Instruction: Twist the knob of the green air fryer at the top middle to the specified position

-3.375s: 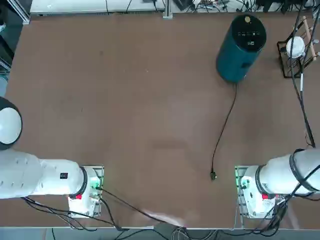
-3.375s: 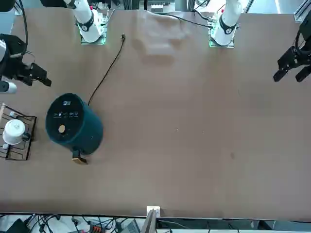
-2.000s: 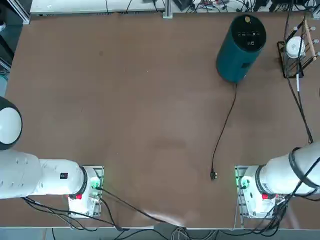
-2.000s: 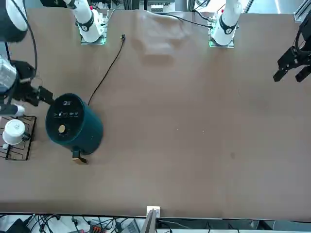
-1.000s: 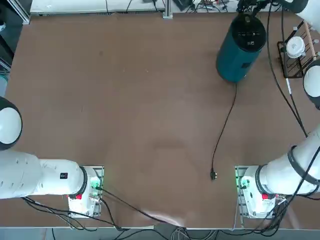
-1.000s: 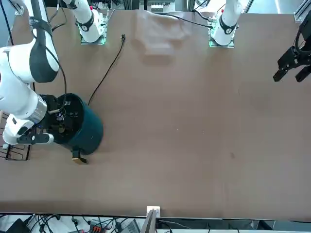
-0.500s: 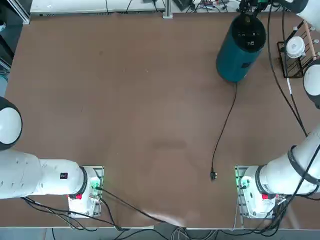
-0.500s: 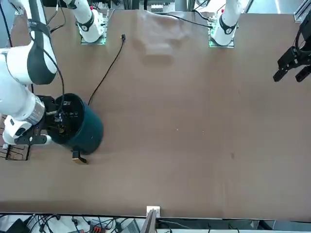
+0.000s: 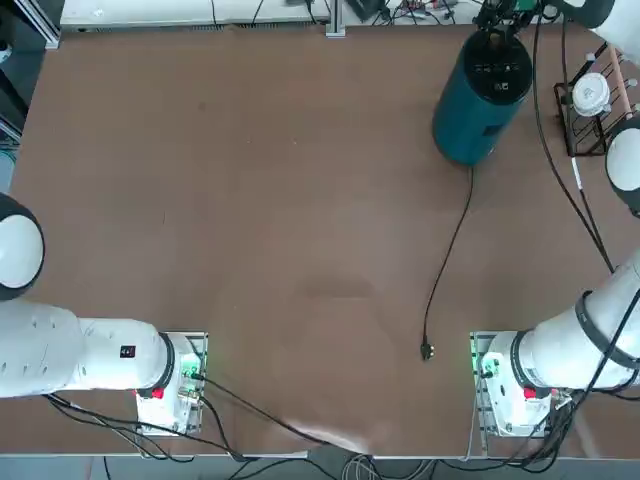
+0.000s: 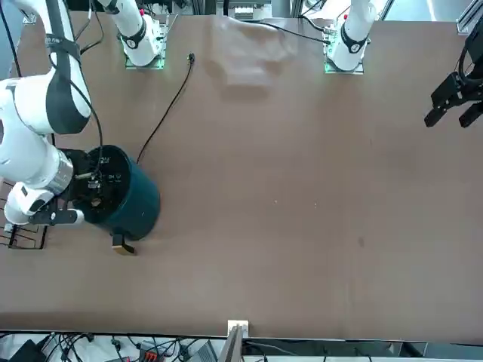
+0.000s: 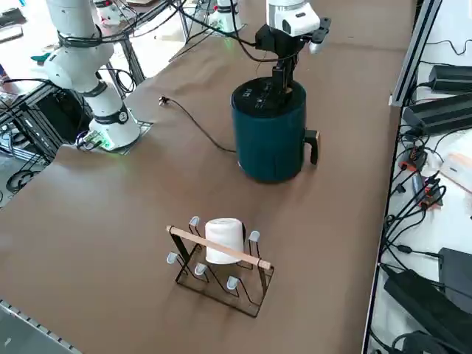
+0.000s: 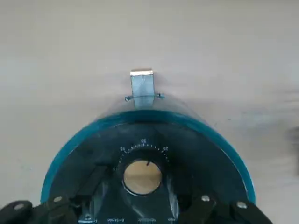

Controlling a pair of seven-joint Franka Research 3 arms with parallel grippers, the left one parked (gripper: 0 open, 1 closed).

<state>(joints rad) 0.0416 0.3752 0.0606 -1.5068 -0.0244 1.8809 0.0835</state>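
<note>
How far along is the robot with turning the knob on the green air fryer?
Getting there looks done: the right claw is over the top of the green air fryer. In hand now: its open fingers stand on either side of the tan knob, with gaps showing. Left to do, I think: close on it and twist. I can't tell which number it should reach.

The wire rack [image 10: 29,237] is partly hidden in front view

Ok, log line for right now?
right claw: open, one finger each side of knob | knob: between fingers, no grip seen | green air fryer: upright on table
</note>
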